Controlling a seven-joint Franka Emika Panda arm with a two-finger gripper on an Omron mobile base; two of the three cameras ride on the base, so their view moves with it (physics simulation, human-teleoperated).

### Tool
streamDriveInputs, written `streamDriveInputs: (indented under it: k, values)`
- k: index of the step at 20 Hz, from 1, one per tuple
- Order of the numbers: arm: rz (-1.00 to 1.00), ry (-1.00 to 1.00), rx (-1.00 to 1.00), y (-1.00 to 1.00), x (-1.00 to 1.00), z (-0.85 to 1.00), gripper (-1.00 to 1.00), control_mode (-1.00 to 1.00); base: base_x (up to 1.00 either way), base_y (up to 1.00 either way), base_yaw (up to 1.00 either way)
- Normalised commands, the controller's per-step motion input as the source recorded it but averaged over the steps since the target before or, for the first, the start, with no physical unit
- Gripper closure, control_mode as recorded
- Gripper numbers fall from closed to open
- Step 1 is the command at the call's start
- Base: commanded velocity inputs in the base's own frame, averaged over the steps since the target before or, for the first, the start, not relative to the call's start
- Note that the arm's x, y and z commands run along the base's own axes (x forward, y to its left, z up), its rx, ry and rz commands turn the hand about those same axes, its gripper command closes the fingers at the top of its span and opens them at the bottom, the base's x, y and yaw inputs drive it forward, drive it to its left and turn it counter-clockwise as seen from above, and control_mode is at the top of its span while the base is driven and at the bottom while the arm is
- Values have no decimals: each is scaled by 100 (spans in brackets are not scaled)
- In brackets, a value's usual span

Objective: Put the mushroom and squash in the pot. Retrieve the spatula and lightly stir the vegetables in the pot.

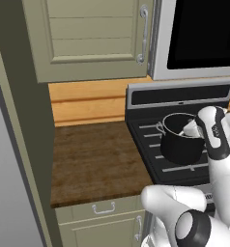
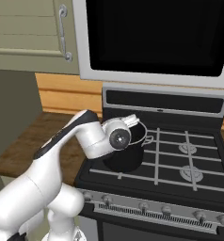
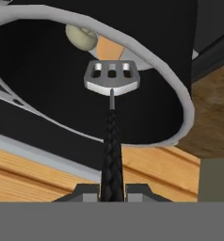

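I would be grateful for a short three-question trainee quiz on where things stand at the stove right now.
1. True or false: the mushroom and the squash already lie inside the pot.
2. What is the pincer shut on? A) a pot handle B) the spatula C) the mushroom
3. Fill in: the spatula's slotted head is down inside the ____.

Key
1. True: both lie on the pot's floor, side by side.
2. B: the fingers clamp its black handle.
3. Pot, at the vegetables.
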Motion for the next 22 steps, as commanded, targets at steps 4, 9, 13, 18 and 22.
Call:
streamDriveInputs:
  k: [4,9,13,18,22]
  values:
    - [0,0,-2,-3,6,-12,100,-100,0,0,0]
    - [-3,0,-14,-17,13,-16,100,-100,0,0,0]
    - [-4,0,-13,-21,18,-22,100,-100,0,0,0]
    - [-1,-2,-9,-2,-3,-8,100,-100,0,0,0]
    - [-2,-5,-6,0,-18,9,100,-100,0,0,0]
